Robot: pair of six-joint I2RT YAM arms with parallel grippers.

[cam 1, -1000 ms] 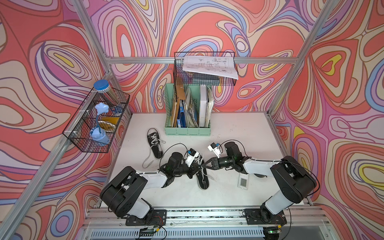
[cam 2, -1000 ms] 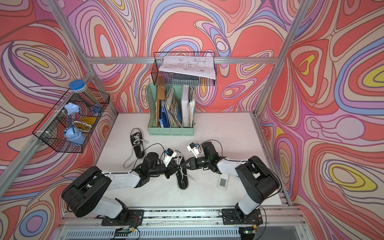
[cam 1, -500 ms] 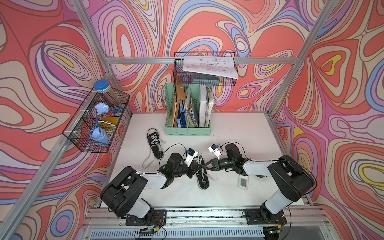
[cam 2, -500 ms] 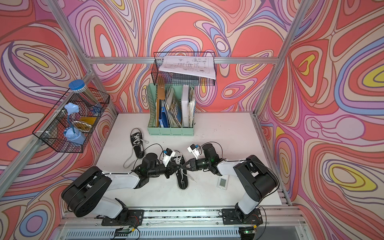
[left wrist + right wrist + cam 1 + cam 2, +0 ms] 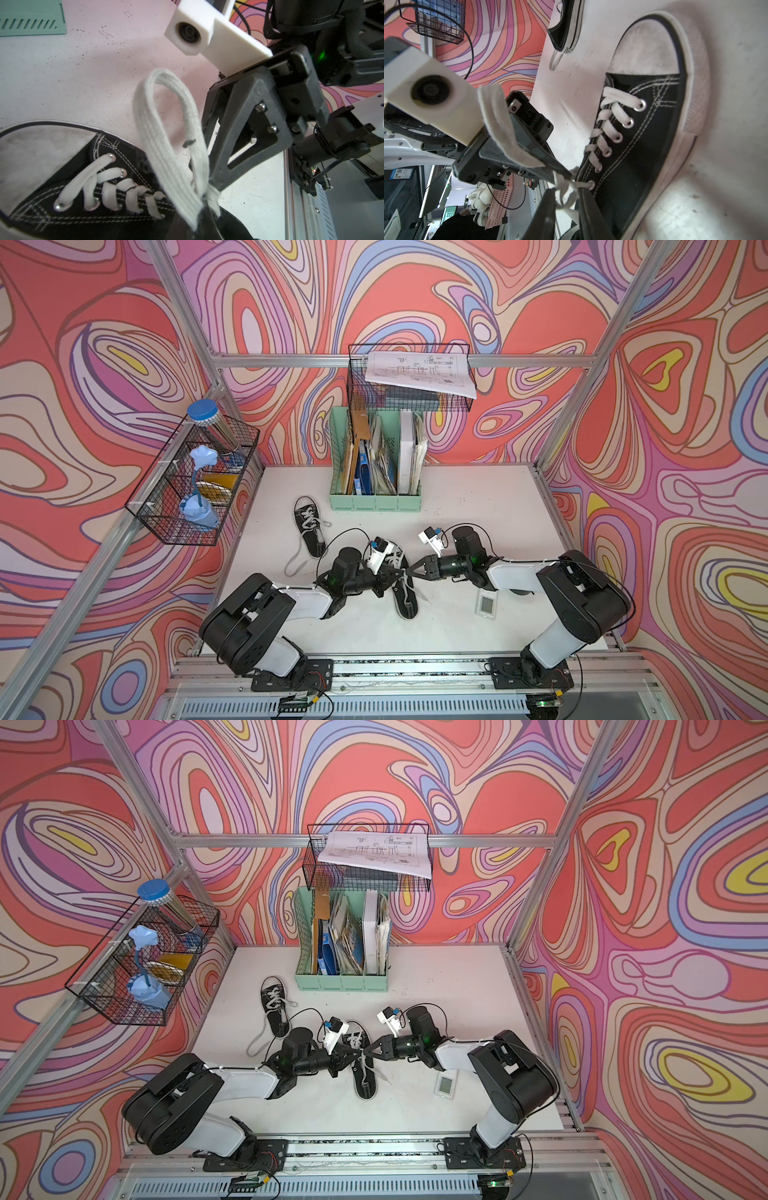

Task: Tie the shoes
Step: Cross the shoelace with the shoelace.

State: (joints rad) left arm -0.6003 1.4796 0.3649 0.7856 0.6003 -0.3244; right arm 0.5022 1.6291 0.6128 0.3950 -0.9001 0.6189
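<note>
White table [image 5: 478,506], swirl-patterned walls. Mid-table lies the near shoe [image 5: 406,599]; far shoe [image 5: 309,531] back left. Over the near one: left gripper [image 5: 399,573] pinched tight on lace loop [image 5: 166,135]; right gripper [image 5: 566,192] fingers slightly apart, lace strand between.

Black shoes [image 5: 406,603], white laces [image 5: 166,145], mint file holder [image 5: 374,502], red-pink-purple swirled walls [image 5: 415,290], white table [image 5: 478,497]

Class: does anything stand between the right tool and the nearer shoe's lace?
Nothing visible does. The right tool is at the lace above the nearer shoe, meeting the left tool, which pinches its loop.
</note>
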